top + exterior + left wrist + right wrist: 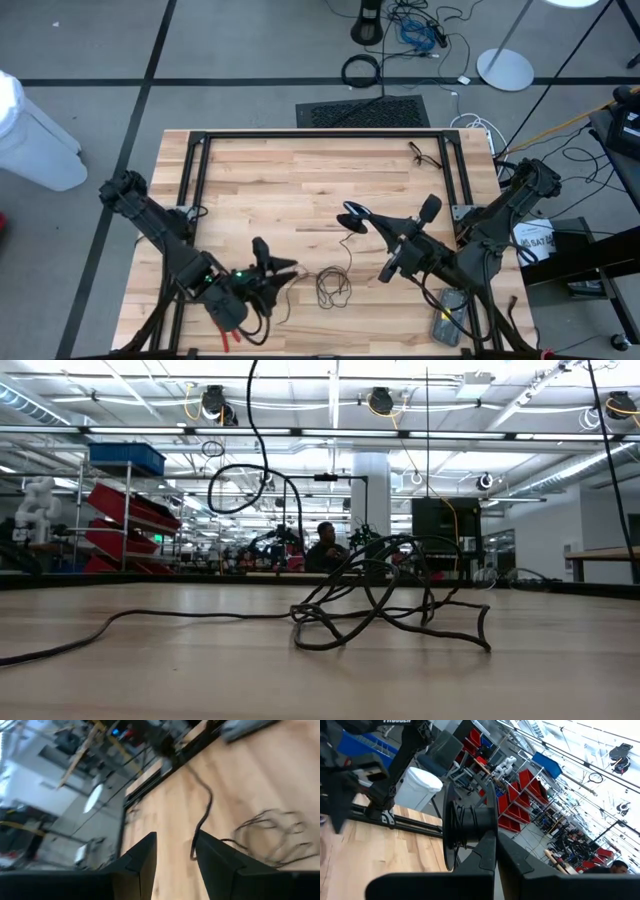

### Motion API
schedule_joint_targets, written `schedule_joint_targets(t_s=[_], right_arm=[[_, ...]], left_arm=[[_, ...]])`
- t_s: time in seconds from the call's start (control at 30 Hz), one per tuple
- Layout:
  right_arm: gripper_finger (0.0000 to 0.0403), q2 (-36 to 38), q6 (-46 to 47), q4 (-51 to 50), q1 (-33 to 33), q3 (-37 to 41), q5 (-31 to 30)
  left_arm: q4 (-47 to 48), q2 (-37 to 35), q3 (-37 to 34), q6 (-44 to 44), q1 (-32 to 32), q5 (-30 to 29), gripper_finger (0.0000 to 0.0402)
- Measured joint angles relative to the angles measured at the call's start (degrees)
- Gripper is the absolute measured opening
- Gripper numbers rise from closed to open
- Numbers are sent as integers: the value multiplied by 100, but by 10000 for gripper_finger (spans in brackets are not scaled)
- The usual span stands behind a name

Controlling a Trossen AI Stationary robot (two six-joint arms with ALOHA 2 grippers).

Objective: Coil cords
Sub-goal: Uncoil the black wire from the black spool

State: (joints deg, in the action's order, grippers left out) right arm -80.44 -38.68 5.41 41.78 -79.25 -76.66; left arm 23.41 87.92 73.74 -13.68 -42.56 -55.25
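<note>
The cord (333, 287) lies in a loose tangle on the wooden surface (300, 185), just beside the left jaws (283, 272) on their right, with one strand running up from the tangle toward the right jaws (352, 216). The left jaws stand part open with a strand of the cord between them; in the left wrist view their two dark fingers (142, 862) frame wood, the tangle (272, 835) lying off to one side and a single strand (202, 820) leading away past the tips. The right jaws are closed on a dark round puck (465, 827), held above the surface; the thin cord wound on it is hard to make out. A black frame (320, 135) borders the far part of the surface, and a small black item (425, 155) lies near its far right corner, too small to identify. In the low view the tangle (385, 595) fills the middle, a person (322, 548) sits far behind, and both arms are out of sight.
</note>
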Motion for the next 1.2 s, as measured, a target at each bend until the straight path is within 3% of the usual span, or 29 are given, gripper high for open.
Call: schedule_joint_targets(t_s=[0.17,0.4,0.6,0.7,0.9,1.1,1.2], right_arm=[[0,0,4,-1,0,0,-4],[0,0,47,-2,0,-1,-7],[0,0,50,-3,0,-2,-11],[0,0,50,-3,0,0,-9],[0,0,50,-7,0,0,-9],[0,0,50,-9,-7,0,-7],[0,0,58,-9,-7,-1,-7]], left_arm=[[-512,0,120,-9,-33,402,140],[-946,0,163,-49,121,415,140],[-1887,-2,165,-1559,380,-1066,140],[-2013,-2,165,-1606,404,-1078,140],[-2138,-2,165,-1034,488,-235,140],[-2189,2,165,-261,771,1527,141],[-2072,2,165,-21,928,1769,150]])
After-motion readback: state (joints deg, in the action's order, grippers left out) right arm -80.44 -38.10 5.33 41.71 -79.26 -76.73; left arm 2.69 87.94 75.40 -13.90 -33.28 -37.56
